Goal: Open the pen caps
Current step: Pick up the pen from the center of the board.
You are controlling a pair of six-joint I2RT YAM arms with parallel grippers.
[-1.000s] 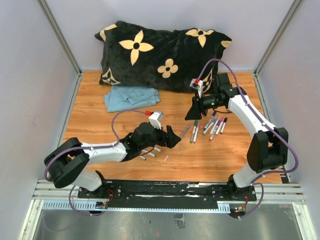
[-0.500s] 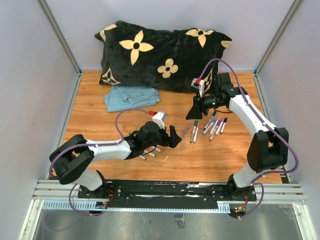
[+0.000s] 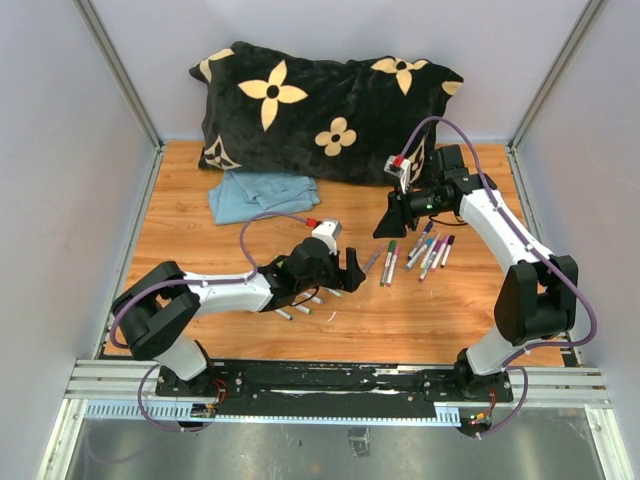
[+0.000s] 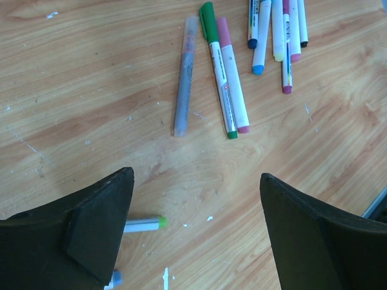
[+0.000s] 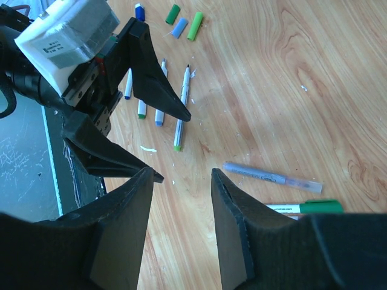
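Observation:
Several capped pens (image 3: 430, 250) lie side by side right of centre, their caps (image 4: 271, 36) blue, purple, pink and black. Beside them are a green-capped pen (image 4: 217, 69), its green cap (image 4: 208, 15) on, a pink one (image 4: 233, 78) and a grey pen (image 4: 183, 78). My left gripper (image 3: 350, 272) hovers open and empty just left of the grey pen (image 3: 371, 262). Loose pen caps (image 5: 179, 27), green and blue, lie beyond several uncapped pens (image 5: 160, 90). My right gripper (image 3: 385, 228) hangs open and empty above the pens' far ends.
A black pillow (image 3: 320, 110) with cream flowers fills the back of the table. A folded blue cloth (image 3: 260, 193) lies in front of it at the left. Uncapped pens (image 3: 300, 308) rest under the left forearm. An uncapped pen with a green end (image 4: 145, 224) lies by the left finger.
The left arm has stretched further right, bringing its gripper closer to the grey pen. The right arm has barely shifted.

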